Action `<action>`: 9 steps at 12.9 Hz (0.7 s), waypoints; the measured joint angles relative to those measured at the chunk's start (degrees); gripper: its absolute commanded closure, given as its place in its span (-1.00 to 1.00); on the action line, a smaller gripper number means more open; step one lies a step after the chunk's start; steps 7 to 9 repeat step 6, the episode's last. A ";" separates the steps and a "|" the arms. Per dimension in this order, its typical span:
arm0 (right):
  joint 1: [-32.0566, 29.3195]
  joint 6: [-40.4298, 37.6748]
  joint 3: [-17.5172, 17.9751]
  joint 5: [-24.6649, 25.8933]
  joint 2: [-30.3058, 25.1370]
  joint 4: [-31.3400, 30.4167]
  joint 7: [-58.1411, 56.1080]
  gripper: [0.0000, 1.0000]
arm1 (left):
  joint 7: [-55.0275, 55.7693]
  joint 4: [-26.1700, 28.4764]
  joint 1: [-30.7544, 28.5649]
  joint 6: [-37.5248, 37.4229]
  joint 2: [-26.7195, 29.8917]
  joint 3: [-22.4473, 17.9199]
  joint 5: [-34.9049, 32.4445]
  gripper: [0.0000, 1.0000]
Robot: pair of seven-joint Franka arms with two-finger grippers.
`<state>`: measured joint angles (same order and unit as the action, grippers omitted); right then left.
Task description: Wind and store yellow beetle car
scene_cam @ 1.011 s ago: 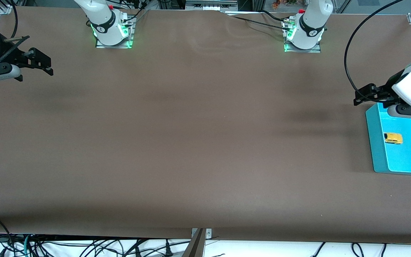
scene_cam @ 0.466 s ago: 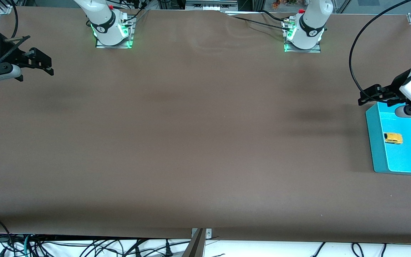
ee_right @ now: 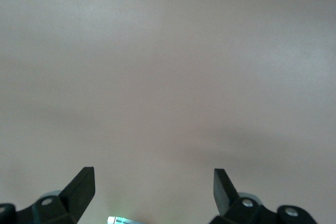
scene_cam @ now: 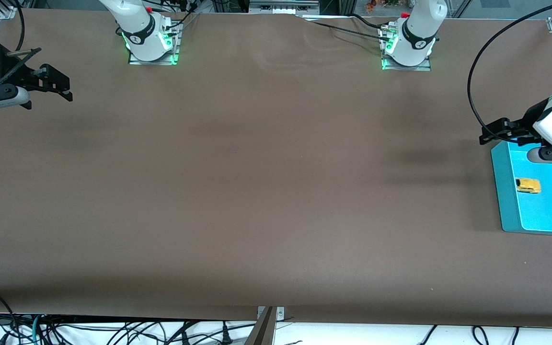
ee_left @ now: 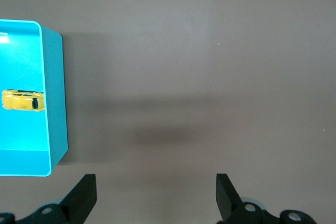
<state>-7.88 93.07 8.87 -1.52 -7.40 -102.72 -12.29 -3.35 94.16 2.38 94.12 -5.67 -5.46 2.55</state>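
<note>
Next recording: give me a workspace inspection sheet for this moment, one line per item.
Surface: brown table, bare across the middle.
Job's things: yellow beetle car lies inside the teal bin at the left arm's end.
Clutter: nothing seen.
Grippers: left gripper open, empty, over the table by the bin's edge; right gripper open, empty, waiting at the right arm's end.
Cables: black cable loops off the left arm.
Surroundings: cable tangle below the table edge.
</note>
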 measured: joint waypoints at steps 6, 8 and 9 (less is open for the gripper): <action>0.03 0.00 0.05 0.00 0.01 0.32 -0.01 -1.00 | 0.00 -0.28 -0.31 0.16 -0.42 0.24 0.00 -1.00; 0.03 0.00 0.05 0.00 0.01 0.32 -0.01 -1.00 | 0.00 -0.28 -0.31 0.16 -0.42 0.24 0.00 -1.00; 0.03 0.00 0.05 0.00 0.01 0.32 -0.01 -1.00 | 0.00 -0.28 -0.31 0.16 -0.42 0.24 0.00 -1.00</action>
